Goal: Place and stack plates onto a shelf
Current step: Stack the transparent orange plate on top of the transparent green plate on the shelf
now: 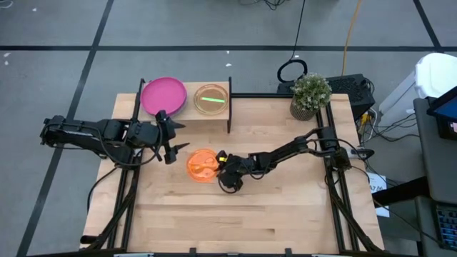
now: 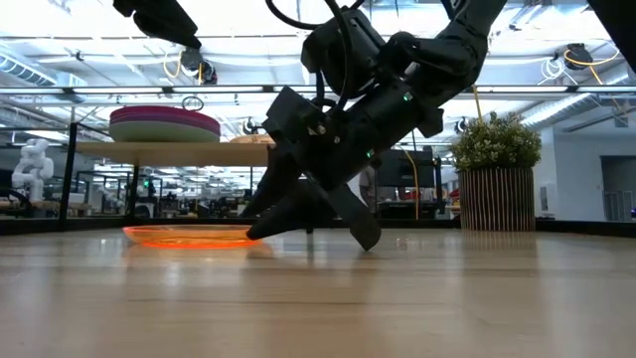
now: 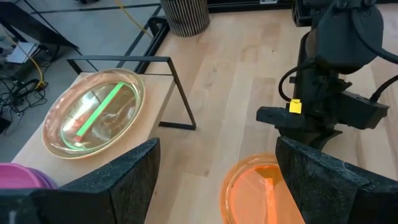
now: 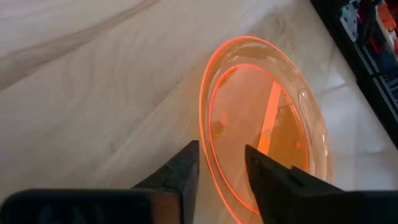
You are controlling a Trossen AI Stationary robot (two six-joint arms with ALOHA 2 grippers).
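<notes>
An orange translucent plate (image 1: 201,165) (image 4: 267,124) lies flat on the tabletop in front of the shelf (image 1: 189,115). On the shelf sits a stack topped by a magenta plate (image 1: 163,95) (image 2: 164,124), and beside it a translucent amber-tinted plate (image 1: 212,98) (image 3: 93,112). My right gripper (image 1: 222,166) (image 4: 222,158) is tilted down at the orange plate's right edge, its fingers closed to a narrow gap around the rim. My left gripper (image 1: 176,138) (image 3: 214,168) is open and hovers between the shelf front and the orange plate, touching nothing. My right gripper has the orange plate's rim (image 4: 208,163) on the side toward the table's right. One finger (image 4: 183,171) is outside the rim and the other (image 4: 267,180) over the plate's inner wall. The fingers slant down from the right. The plate still lies flat on the table (image 2: 184,236).
A potted plant (image 1: 310,94) (image 2: 494,169) stands at the table's far right corner. The shelf's black legs (image 3: 180,93) rise along the far edge. Bare wooden tabletop (image 1: 235,214) stretches across the near half. Cables and equipment lie beyond the table's right side.
</notes>
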